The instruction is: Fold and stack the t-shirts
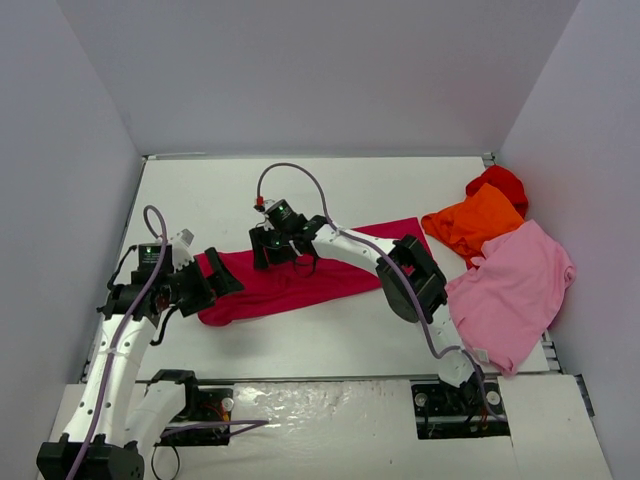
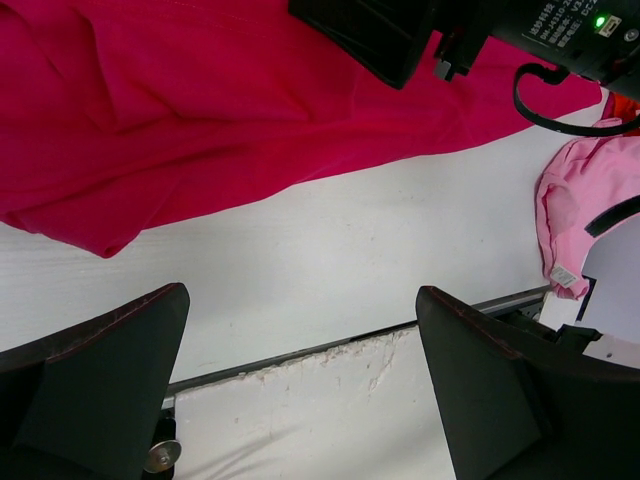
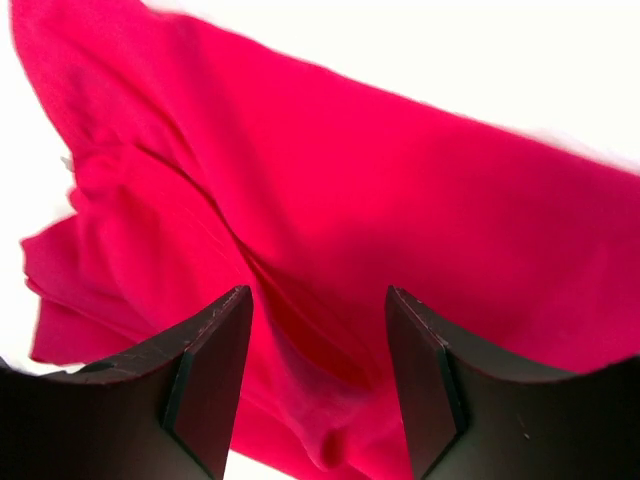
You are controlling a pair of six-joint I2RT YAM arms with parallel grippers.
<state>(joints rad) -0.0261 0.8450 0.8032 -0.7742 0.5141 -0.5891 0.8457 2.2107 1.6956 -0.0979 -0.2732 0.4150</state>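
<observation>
- Progress is early, by my reading. The crimson-magenta t-shirt [image 1: 290, 288] lies at the centre of the table [image 1: 330, 190] as a long narrow band running from about 8 o'clock to 2 o'clock.
- The band is creased and wavy along its near edge. At most it looks doubled lengthwise; it is not yet a compact folded packet.
- No stack shows anywhere.
- Three shirts look untouched and lie crumpled toward 3 o'clock. The light pink t-shirt [image 1: 515, 285] is nearest the arms, the orange t-shirt [image 1: 475, 222] is beyond it, and the bright red t-shirt [image 1: 500, 183] is farthest, toward 2 o'clock. They overlap one another.
- The right gripper [image 1: 283, 262] hangs over the 9 o'clock half of the band. Its jaws are spread, and the cloth lies below the gap with nothing pinched.
- The left gripper [image 1: 222, 278] sits at the band's 8 o'clock end with its jaws spread to the full. They hold nothing and are over bare table just beside the hem.
- In the way: the right forearm and its cable cross the band's 2 o'clock half.
- The orange shirt lies very near the band's far tip. I cannot tell whether the two touch.
</observation>
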